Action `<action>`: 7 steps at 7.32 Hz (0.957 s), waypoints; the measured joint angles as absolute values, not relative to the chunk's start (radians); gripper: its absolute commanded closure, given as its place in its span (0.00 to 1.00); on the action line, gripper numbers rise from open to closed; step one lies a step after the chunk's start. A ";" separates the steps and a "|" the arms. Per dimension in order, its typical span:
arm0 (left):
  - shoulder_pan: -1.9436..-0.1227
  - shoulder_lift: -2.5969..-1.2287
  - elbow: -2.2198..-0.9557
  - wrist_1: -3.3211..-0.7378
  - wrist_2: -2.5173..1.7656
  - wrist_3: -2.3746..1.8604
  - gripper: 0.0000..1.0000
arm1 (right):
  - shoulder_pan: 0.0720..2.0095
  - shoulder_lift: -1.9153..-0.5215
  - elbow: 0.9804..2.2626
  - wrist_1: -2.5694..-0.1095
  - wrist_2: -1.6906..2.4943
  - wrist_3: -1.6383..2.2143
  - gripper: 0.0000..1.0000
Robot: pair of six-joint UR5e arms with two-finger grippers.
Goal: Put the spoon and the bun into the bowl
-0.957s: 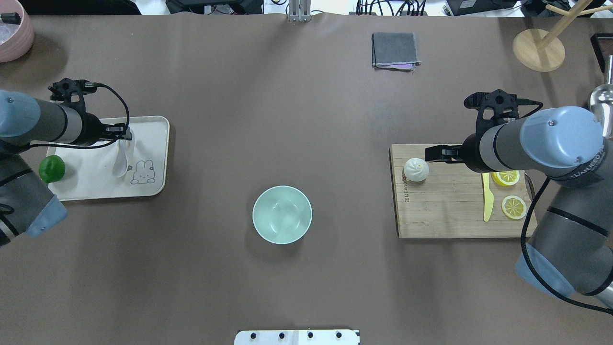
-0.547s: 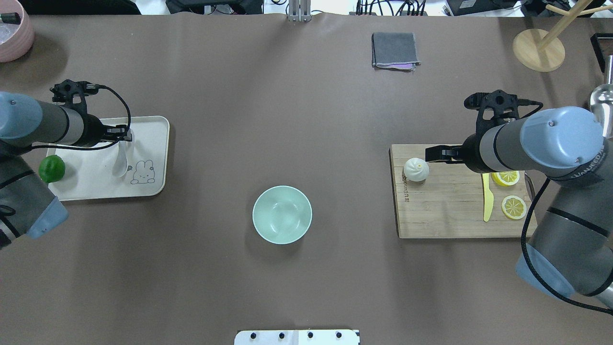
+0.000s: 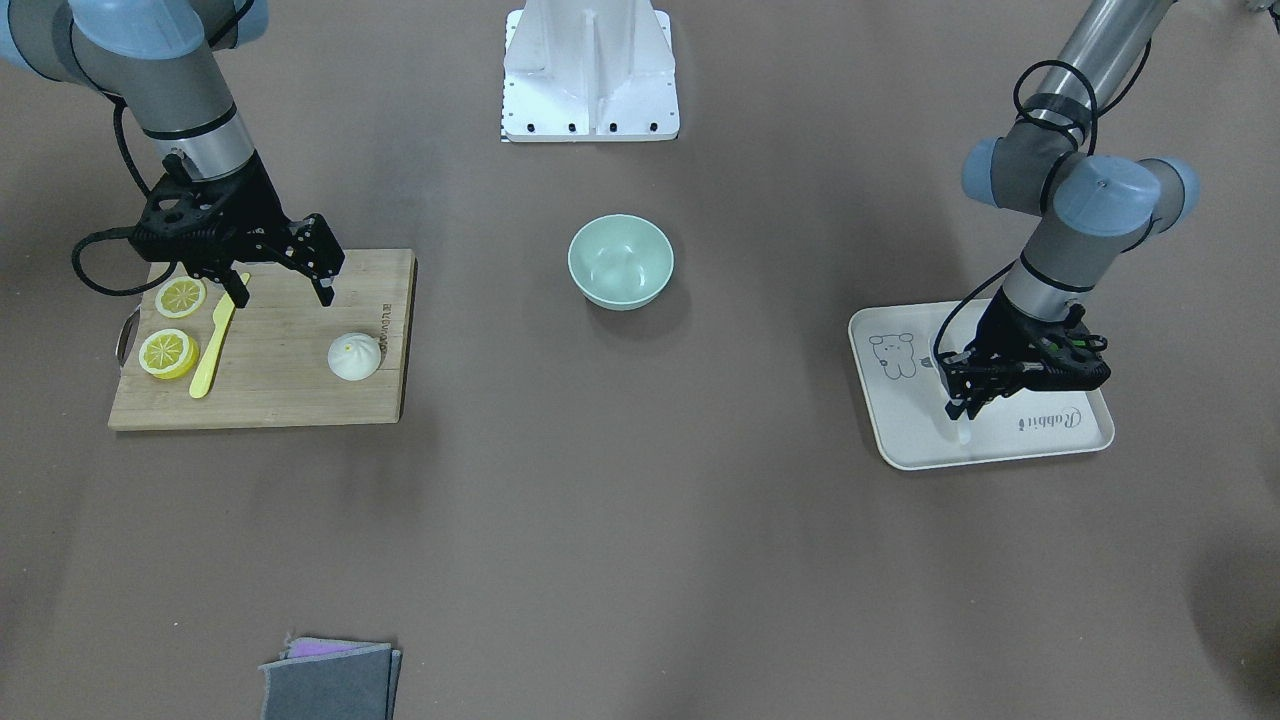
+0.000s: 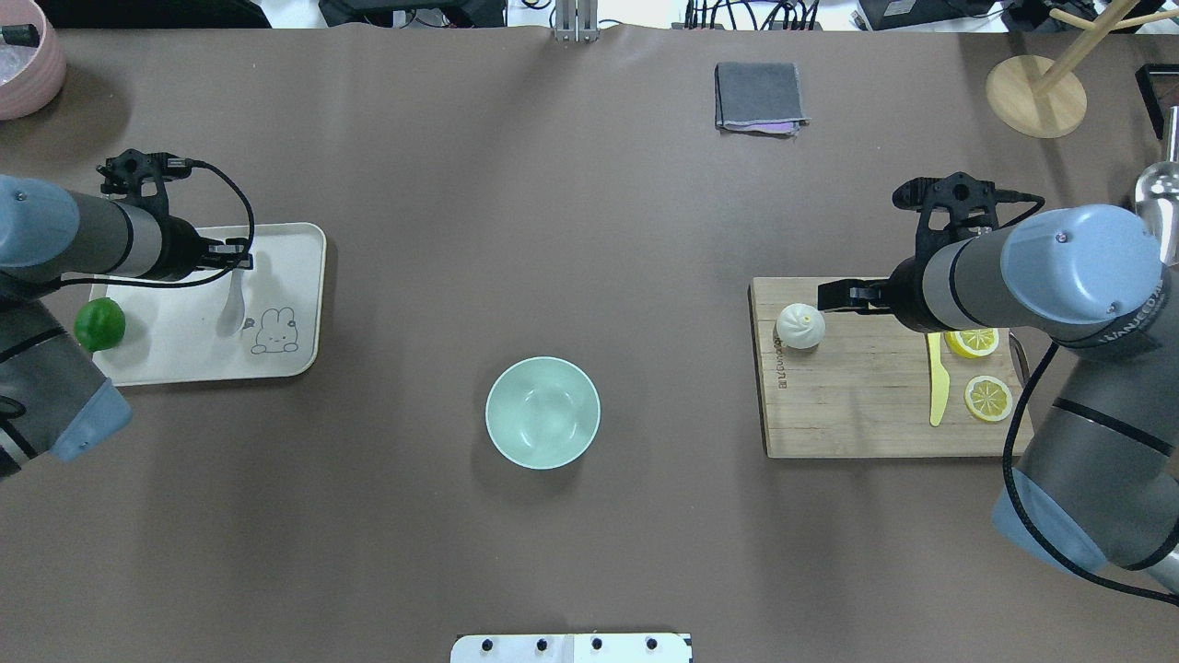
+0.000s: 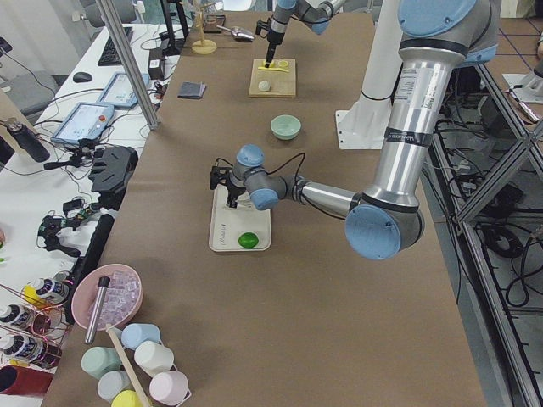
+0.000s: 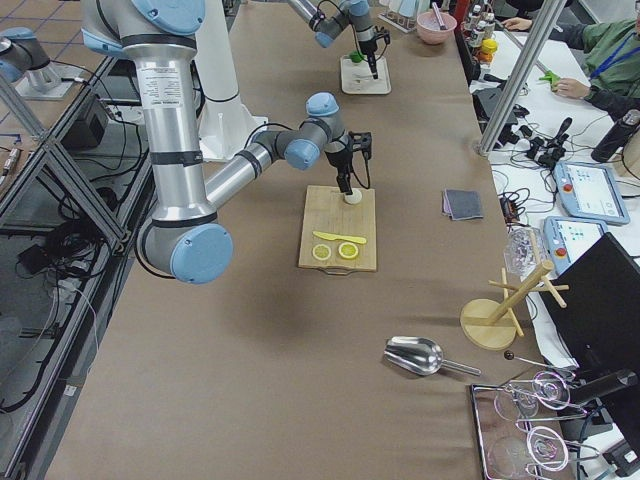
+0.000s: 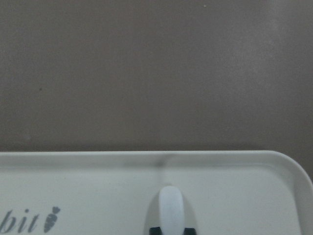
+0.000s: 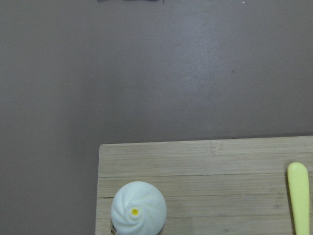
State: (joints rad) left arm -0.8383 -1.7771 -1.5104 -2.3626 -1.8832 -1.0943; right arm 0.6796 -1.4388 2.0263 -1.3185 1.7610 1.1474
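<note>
The white spoon (image 4: 231, 308) is on the cream tray (image 4: 175, 354) at the left. My left gripper (image 4: 241, 262) is shut on its handle. The left wrist view shows the handle end (image 7: 171, 208) between two dark fingertips at the bottom edge. The white bun (image 4: 799, 326) sits on the wooden board (image 4: 857, 414) at the right, near the board's left end. My right gripper (image 3: 283, 292) is open and empty above the board, just beside the bun (image 3: 354, 357). The mint-green bowl (image 4: 542, 412) stands empty at the table's middle.
A green lime (image 4: 99, 323) lies at the tray's left edge. Two lemon slices (image 4: 988, 398) and a yellow-green knife (image 4: 937, 387) lie on the board under my right arm. A grey cloth (image 4: 759, 96), a wooden stand (image 4: 1035, 96) and a pink bowl (image 4: 28, 64) sit along the far edge.
My left gripper has closed on the spoon's handle, and the spoon still lies where it was. The right arm, bun and bowl have not moved.
</note>
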 measured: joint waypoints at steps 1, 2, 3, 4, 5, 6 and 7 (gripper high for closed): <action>-0.839 -1.778 -1.565 -2.336 -1.885 -1.095 1.00 | 0.680 -1.439 2.027 -1.318 1.761 1.147 0.01; -0.839 -1.783 -1.645 -2.265 -1.887 -1.105 1.00 | 0.680 -1.439 2.028 -1.318 1.761 1.147 0.01; -0.834 -1.794 -1.732 -2.167 -1.887 -1.132 1.00 | 0.680 -1.439 2.028 -1.318 1.761 1.147 0.01; -0.809 -1.819 -1.796 -2.090 -1.883 -1.193 1.00 | 0.678 -1.439 2.028 -1.318 1.761 1.148 0.01; -0.755 -1.862 -1.826 -2.045 -1.859 -1.271 1.00 | 0.678 -1.439 2.028 -1.318 1.762 1.149 0.01; -0.679 -1.923 -1.834 -2.002 -1.807 -1.348 1.00 | 0.676 -1.439 2.028 -1.317 1.761 1.150 0.01; -0.599 -1.998 -1.834 -1.936 -1.743 -1.418 1.00 | 0.675 -1.438 2.028 -1.316 1.761 1.150 0.01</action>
State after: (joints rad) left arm -0.5993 -1.9984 -1.8337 -1.9361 -1.7428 -1.4178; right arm 0.6752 -1.4380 2.0278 -1.3164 1.7612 1.1504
